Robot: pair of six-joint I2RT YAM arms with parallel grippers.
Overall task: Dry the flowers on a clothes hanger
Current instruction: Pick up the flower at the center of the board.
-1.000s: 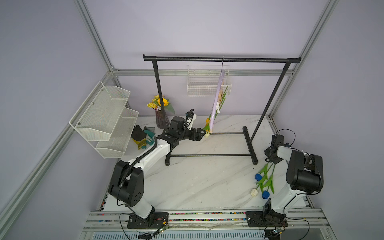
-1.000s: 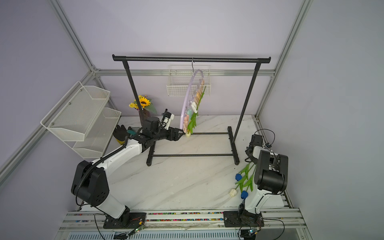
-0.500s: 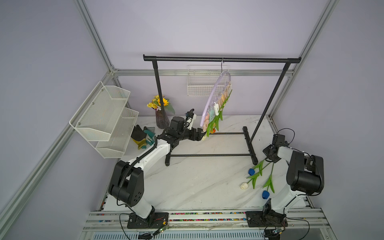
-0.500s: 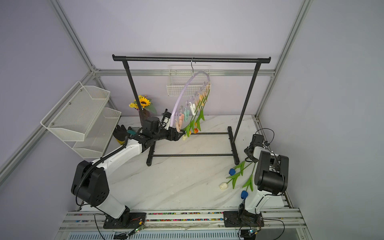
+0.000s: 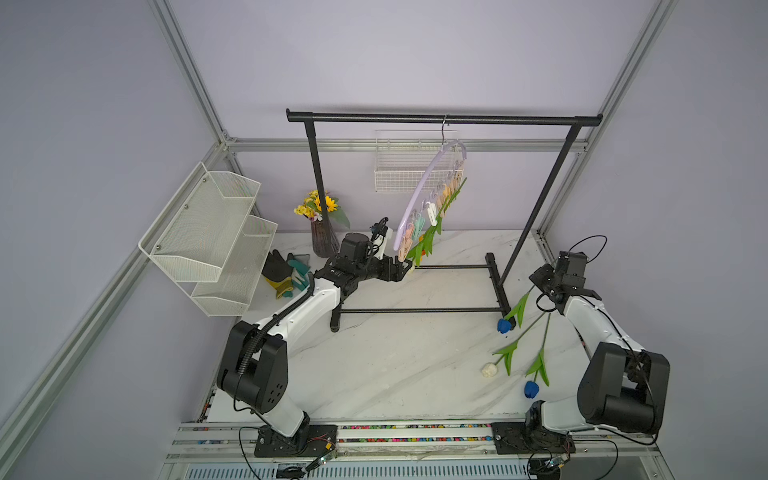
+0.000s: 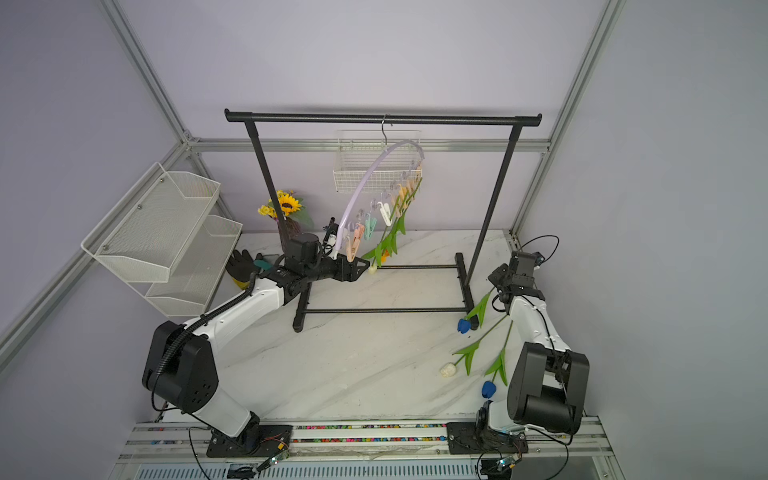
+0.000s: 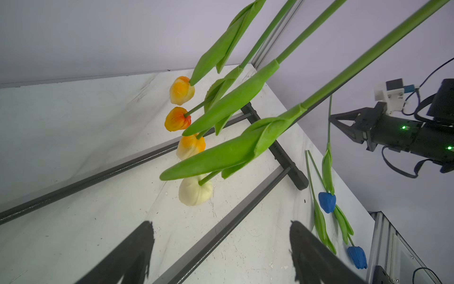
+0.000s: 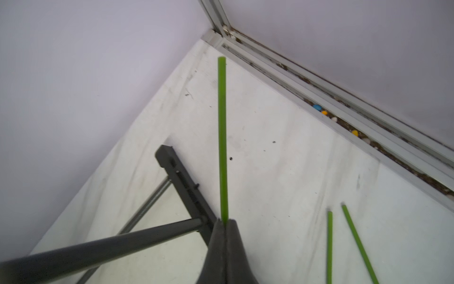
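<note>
The lilac clothes hanger hangs by its hook from the black rail in both top views, tilted, with its lower end just above my left gripper. Several flowers hang head down from its clips, among them a cream one and an orange one. In the left wrist view the left gripper is open with nothing between its fingers. My right gripper is shut on a green stem. That stem's blue tulip dangles by the rack's foot. A white tulip and another blue tulip lie on the table.
The black garment rack stands across the table's back, its base bars on the marble. A sunflower vase, gloves and a white mesh shelf are at the left. A wire basket hangs on the back wall.
The hanger has turned from edge-on to slanting, its lower end now over the left gripper. The right gripper has shut on a stem and raised the blue tulip; the others shifted.
</note>
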